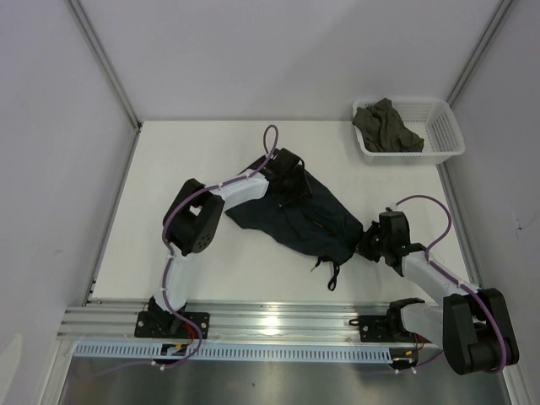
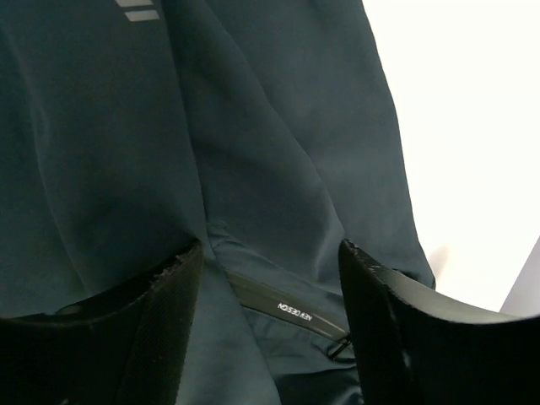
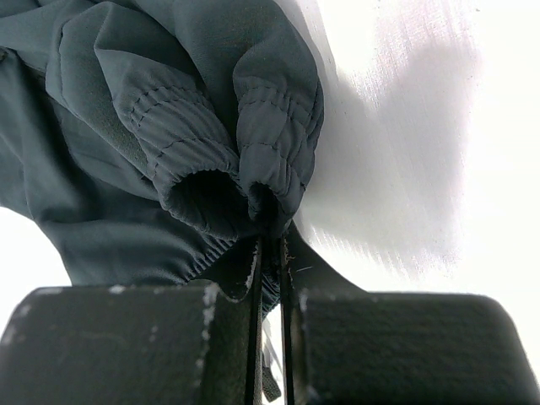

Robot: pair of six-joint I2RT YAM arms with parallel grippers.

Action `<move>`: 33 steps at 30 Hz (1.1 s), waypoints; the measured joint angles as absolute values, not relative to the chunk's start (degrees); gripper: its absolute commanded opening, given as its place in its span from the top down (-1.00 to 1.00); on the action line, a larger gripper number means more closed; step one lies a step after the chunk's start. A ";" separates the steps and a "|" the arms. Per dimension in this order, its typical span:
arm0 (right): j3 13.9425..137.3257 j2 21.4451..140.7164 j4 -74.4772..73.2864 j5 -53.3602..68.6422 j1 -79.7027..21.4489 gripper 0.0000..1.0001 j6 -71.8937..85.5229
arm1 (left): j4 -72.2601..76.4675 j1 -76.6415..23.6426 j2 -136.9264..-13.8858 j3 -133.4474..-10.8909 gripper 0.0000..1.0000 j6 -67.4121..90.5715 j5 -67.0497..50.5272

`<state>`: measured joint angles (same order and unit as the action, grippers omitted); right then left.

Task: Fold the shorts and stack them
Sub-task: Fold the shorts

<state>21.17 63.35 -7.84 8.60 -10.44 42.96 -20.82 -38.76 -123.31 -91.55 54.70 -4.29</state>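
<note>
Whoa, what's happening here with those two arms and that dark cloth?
Two robot arms are handling dark shorts lying rumpled on a white table, not yet folded. The right gripper is pinched shut on their gathered edge; the left gripper hangs over the far end, jaws apart. A basket in the far corner holds an olive garment.
</note>
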 measured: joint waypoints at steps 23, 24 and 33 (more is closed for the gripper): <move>21.17 63.18 -7.84 8.62 -10.46 1.00 41.93 | -21.02 -39.00 -127.50 -95.35 1.00 57.32 -1.87; 21.17 63.18 -7.84 8.62 -10.46 1.00 41.93 | -21.34 -39.11 -127.50 -95.64 1.00 57.04 -1.32; 21.30 63.29 -7.81 7.99 -11.46 1.00 41.76 | -25.41 -40.75 -127.63 -102.41 1.00 56.38 1.43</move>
<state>21.30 63.29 -7.81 7.99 -11.46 41.76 -25.41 -40.75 -127.63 -102.41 56.38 1.43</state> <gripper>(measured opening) 0.036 0.002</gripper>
